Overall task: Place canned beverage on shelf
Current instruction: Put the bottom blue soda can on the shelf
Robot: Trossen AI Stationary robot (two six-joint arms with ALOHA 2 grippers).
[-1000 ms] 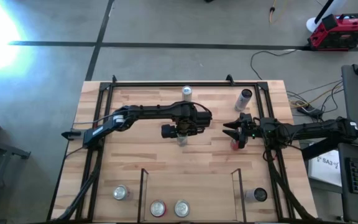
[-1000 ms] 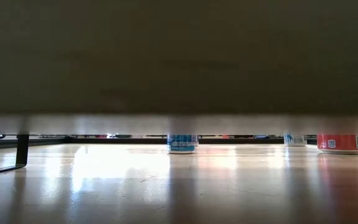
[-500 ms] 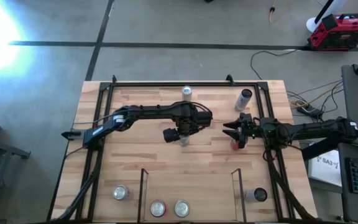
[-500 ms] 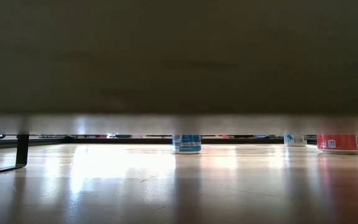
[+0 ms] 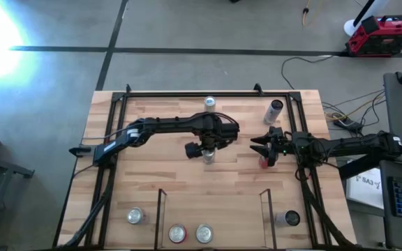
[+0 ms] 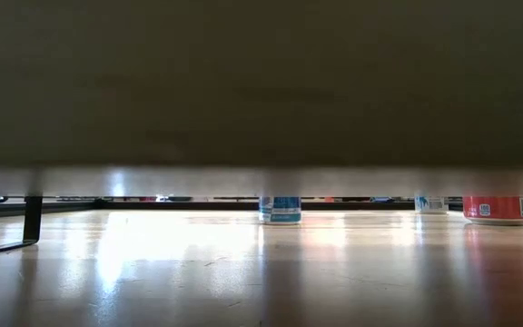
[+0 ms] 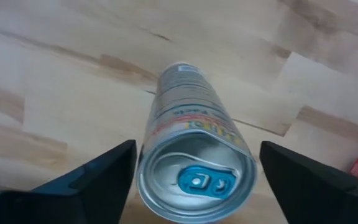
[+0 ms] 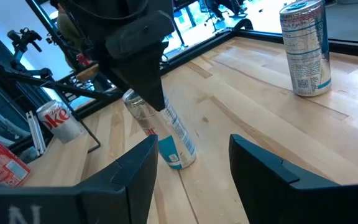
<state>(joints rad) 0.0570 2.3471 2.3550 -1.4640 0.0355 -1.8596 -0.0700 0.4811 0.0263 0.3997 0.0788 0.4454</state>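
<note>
1. Grey concrete floor surrounds the light wood worktop, and the shelf, a small bay between two thin black rails, sits at its near edge with two cans already standing in it.
2. Our left gripper hangs over mid-worktop above a slim silver can with a blue tab; its fingers stand clear on both sides, so it is released, not grasping.
3. From the right wrist view the can looks tilted under that gripper, its blue base on the wood; we cannot tell whether it stands free.
4. To do this step well, we would centre the fingers on the can's body, below the rim, and close squarely before lifting.
5. We should then carry it upright toward the bare floor of the shelf, beside the two cans, without nudging them.
6. Our right gripper waits part open to the right, next to a red can.
</note>
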